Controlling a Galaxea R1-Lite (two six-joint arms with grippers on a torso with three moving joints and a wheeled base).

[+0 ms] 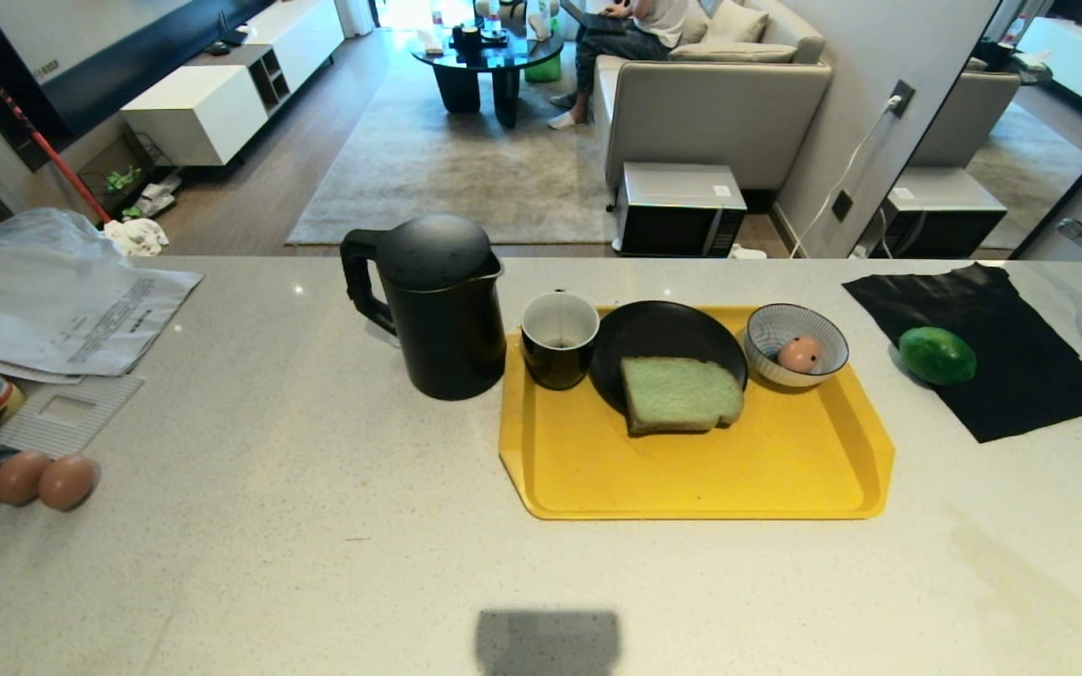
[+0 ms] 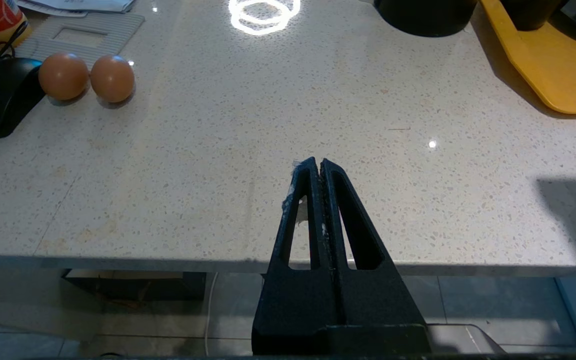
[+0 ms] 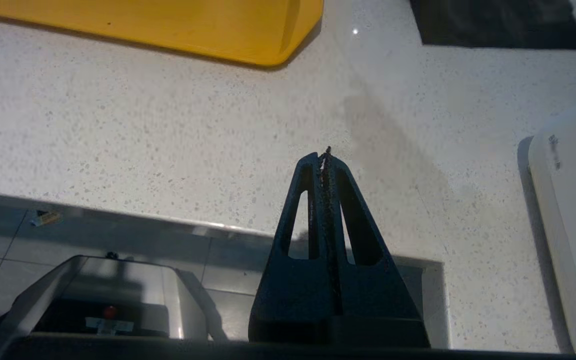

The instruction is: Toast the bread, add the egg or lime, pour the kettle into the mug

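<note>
Head view showed your tray (image 1: 785,479): bread (image 1: 680,393) on its plate (image 1: 658,333), mug (image 1: 559,340) beside, egg (image 1: 799,355) in its bowl (image 1: 823,340), kettle (image 1: 438,305) just left, lime (image 1: 936,355) right. Your left gripper (image 2: 317,164) and right gripper (image 3: 324,155) were closed tight, empty, near the counter edge.

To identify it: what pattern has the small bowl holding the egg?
Blue-and-white striped bowl; head view shows it best.
</note>
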